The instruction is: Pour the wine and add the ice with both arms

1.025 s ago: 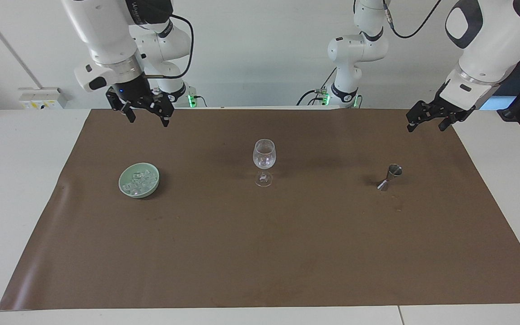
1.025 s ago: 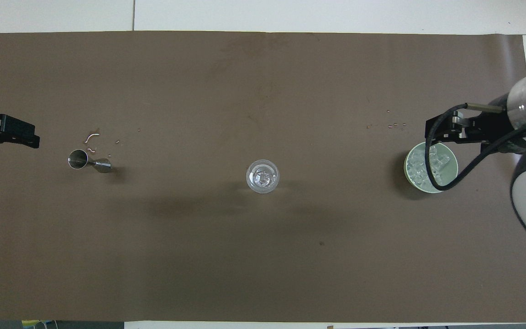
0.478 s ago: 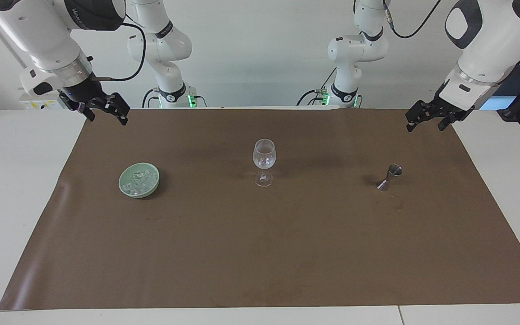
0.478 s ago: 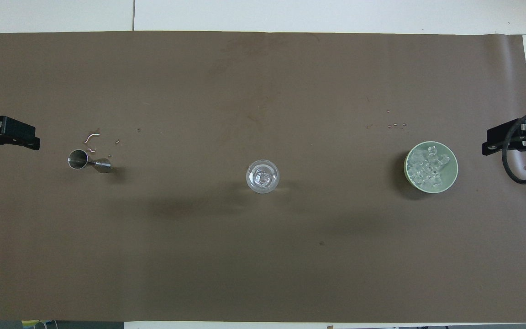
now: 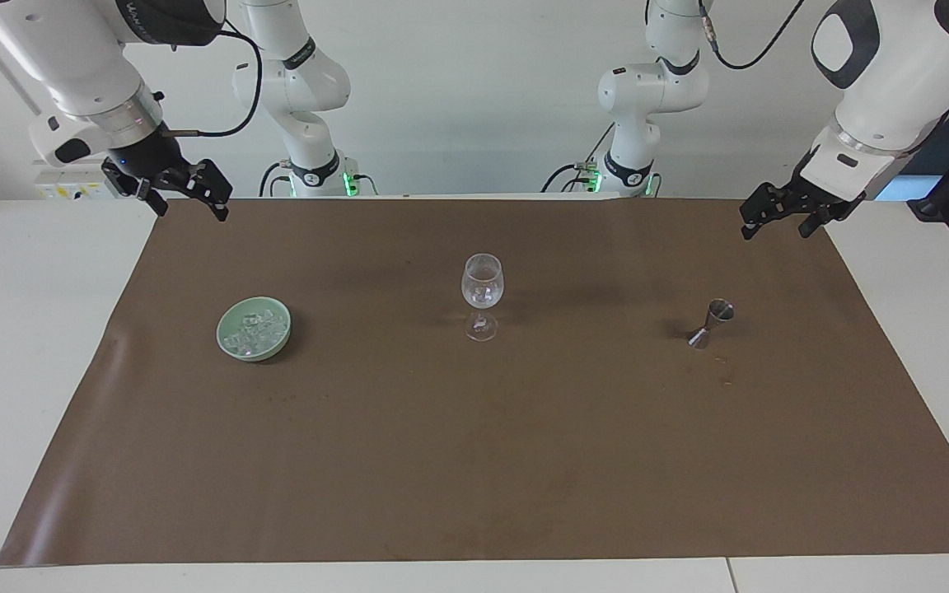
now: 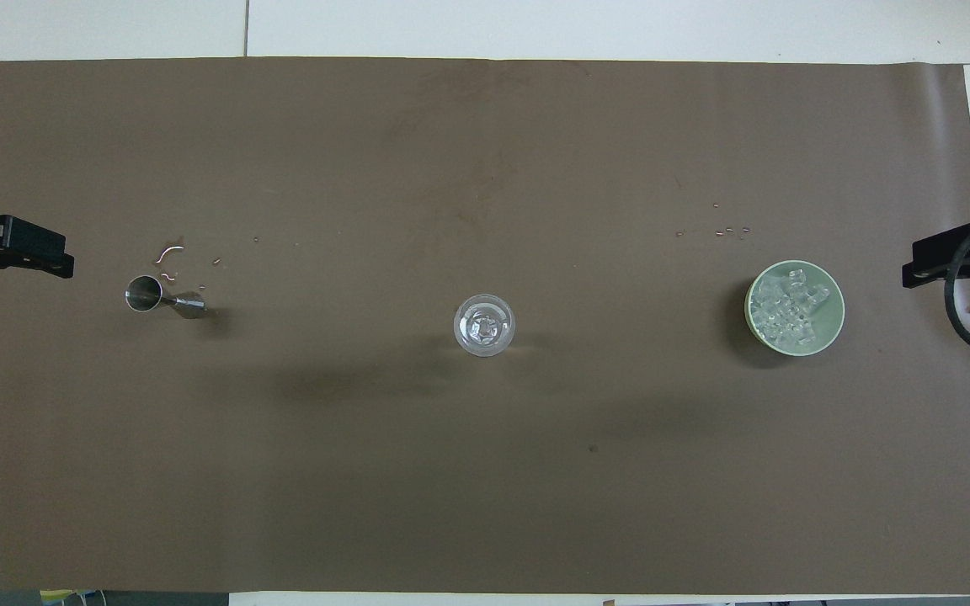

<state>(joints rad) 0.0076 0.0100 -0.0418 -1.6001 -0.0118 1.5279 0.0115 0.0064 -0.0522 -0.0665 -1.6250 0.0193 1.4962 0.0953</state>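
Observation:
A clear stemmed glass (image 5: 483, 284) (image 6: 484, 325) stands mid-mat with a few glassy bits in its bowl; I cannot make out any wine. The ice (image 5: 256, 331) (image 6: 788, 305) lies as small clear cubes in a pale green bowl (image 5: 254, 355) (image 6: 830, 324) toward the right arm's end. A small steel jigger (image 5: 713, 321) (image 6: 161, 296) stands toward the left arm's end. My right gripper (image 5: 192, 210) (image 6: 948, 268) hangs open and empty over the mat's edge, well clear of the bowl. My left gripper (image 5: 774, 231) (image 6: 22, 257) waits open and empty over the other end.
A brown mat (image 5: 474, 461) covers most of the white table (image 5: 30, 329). Small droplets (image 6: 169, 252) lie on the mat beside the jigger and just farther from the robots than the bowl (image 6: 729, 229).
My right arm has swung away from above the bowl, out to the mat's edge at its own end, and has nearly stopped. The left arm has not moved.

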